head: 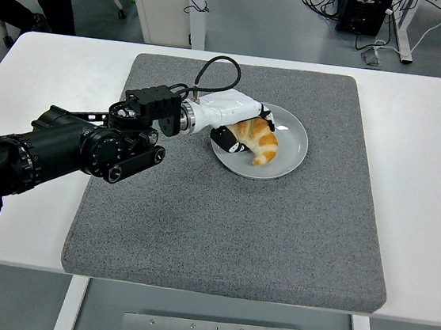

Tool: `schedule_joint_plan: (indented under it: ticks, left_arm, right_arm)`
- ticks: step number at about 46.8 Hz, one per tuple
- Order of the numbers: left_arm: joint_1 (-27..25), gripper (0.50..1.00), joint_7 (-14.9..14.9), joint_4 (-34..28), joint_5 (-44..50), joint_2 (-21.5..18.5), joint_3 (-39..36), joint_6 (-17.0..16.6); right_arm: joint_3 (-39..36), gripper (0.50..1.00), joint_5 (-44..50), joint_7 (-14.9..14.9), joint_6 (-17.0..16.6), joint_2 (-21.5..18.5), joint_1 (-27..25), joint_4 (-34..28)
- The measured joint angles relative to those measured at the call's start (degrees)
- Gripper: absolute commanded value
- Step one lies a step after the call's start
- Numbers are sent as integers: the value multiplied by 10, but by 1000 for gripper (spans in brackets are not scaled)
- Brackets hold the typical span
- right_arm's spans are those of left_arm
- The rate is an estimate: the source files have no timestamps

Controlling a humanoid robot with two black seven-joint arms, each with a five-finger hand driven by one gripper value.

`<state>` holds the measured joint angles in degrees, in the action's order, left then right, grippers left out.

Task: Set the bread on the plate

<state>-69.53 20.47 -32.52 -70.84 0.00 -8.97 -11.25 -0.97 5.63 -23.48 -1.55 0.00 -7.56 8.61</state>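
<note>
You are at the set-down step: your left hand is closed around the croissant, which sits over the middle of the grey plate near the far edge of the grey mat. Next, loosen the fingers and lift clear without dragging it. The croissant is golden-brown, curved, and glossy.

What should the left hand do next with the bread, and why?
Probably open the fingers and let go. The left hand is closed around the croissant, which already sits over the middle of the grey plate and looks low enough to rest on it. Releasing there should leave it on the plate; then draw the hand back to the left over the grey mat.
</note>
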Motion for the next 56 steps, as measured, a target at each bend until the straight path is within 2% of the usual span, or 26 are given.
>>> schedule_joint_plan:
  ticks: [33, 34, 35, 36, 39, 43, 45, 47, 56]
  left_arm:
    - [10, 500, -4, 1, 2, 0, -10, -4]
    - [10, 519, -5, 2, 2, 0, -10, -4]
    - [10, 648, -6, 2, 2, 0, -10, -4]
    - [10, 699, -6, 2, 3, 0, -10, -4]
    - [10, 805, -6, 3, 3, 0, -10, -4]
    - [10, 882, -6, 3, 3, 0, -10, -4]
    - [10, 960, -6, 3, 3, 0, -11, -4]
    - [10, 974, -6, 2, 3, 0, -11, -4]
    - [10, 975, -6, 1, 3, 0, -11, -3]
  right_arm:
    - [0, 1000, 0, 0, 0, 0, 0, 0]
    - [0, 1000, 0, 0, 0, 0, 0, 0]
    - [0, 1000, 0, 0, 0, 0, 0, 0]
    - [0, 1000, 0, 0, 0, 0, 0, 0]
    - [0, 1000, 0, 0, 0, 0, 0, 0]
    - [0, 1000, 0, 0, 0, 0, 0, 0]
    - [0, 1000, 0, 0, 0, 0, 0, 0]
    - [0, 1000, 0, 0, 0, 0, 0, 0]
    - [0, 1000, 0, 0, 0, 0, 0, 0]
